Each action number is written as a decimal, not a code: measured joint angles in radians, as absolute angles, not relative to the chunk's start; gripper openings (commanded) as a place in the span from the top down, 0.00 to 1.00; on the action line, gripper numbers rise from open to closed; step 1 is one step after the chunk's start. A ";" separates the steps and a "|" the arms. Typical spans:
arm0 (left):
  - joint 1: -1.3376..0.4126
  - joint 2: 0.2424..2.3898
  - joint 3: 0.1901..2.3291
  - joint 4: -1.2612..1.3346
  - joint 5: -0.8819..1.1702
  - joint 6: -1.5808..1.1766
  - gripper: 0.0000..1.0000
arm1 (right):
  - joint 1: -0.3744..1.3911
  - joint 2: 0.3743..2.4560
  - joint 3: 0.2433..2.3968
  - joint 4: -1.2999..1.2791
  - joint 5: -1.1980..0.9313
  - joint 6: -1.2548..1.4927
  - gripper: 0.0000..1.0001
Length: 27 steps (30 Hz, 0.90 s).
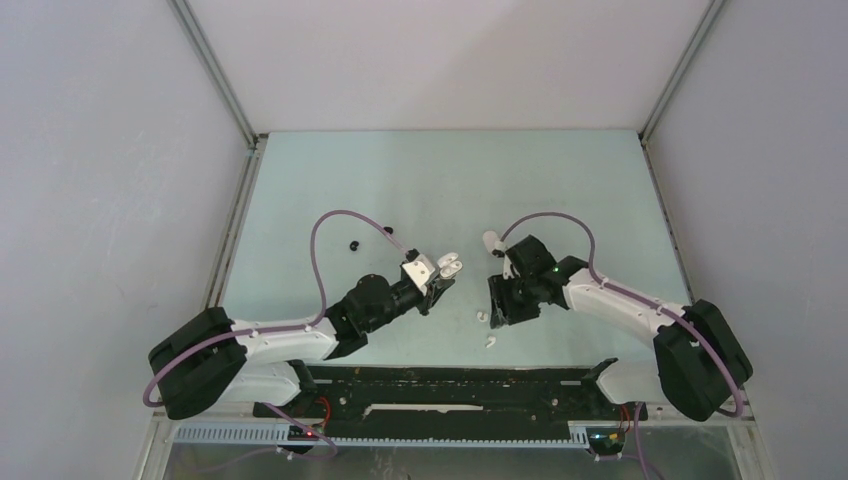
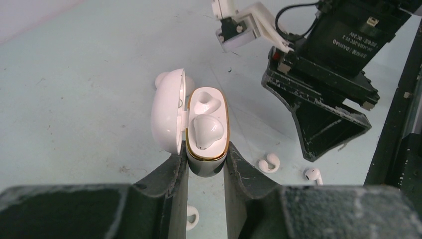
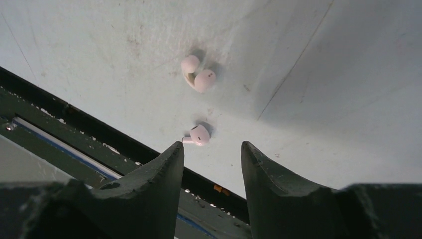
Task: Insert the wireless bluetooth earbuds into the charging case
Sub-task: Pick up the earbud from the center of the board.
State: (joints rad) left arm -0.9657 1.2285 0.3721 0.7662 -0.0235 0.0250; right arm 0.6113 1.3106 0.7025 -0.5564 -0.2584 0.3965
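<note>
**Two robot arms over a pale table, one holding an open earbud case**

A pale blue-green table (image 1: 450, 180) fills the enclosure, walled in grey. The left arm (image 1: 290, 340) and the right arm (image 1: 620, 305) reach inward from the near edge, and their tips face each other near the middle.

The left end effector (image 2: 206, 167) is clenched on the lower end of a white charging case (image 2: 206, 124). Its lid (image 2: 166, 117) is swung open to the left. Two moulded white shapes sit inside the gold-rimmed tray, but I cannot tell whether they are seated buds or bare wells.

The right end effector (image 3: 211, 149) is released, with its fingers apart and nothing between them. It hangs above the table near the front rail.

Just beyond its fingertips lies a stemmed white earbud (image 3: 199, 134). A clip-shaped white earbud (image 3: 198, 74) lies a little farther out, apart from the first.

A third white earbud (image 2: 191, 216) lies on the table beneath the left fingers. A black earbud (image 1: 352, 244) and a second black earbud (image 1: 387, 230) lie well apart from these, beyond the left arm.
</note>
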 measured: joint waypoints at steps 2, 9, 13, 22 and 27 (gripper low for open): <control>-0.965 1.229 0.372 0.766 -0.023 0.025 1.00 | 0.624 1.318 0.692 -0.553 -0.266 0.417 0.53; -0.965 1.227 0.372 0.765 -0.023 0.026 1.00 | 0.650 1.364 0.652 -0.543 -0.278 0.480 0.52; -0.965 1.222 0.372 0.759 -0.023 0.026 1.00 | 0.669 1.392 0.651 -0.513 -0.300 0.494 0.52; -0.963 1.215 0.372 0.755 -0.022 0.026 1.00 | 0.690 1.414 0.651 -0.484 -0.314 0.514 0.62; -0.963 1.204 0.372 0.751 -0.022 0.026 1.00 | 0.699 1.428 0.659 -0.482 -0.310 0.521 0.65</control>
State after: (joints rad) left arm -0.9634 1.2041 0.3721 0.7513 -0.0219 0.0257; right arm 0.6991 1.4281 0.6590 -0.4824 -0.3103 0.5205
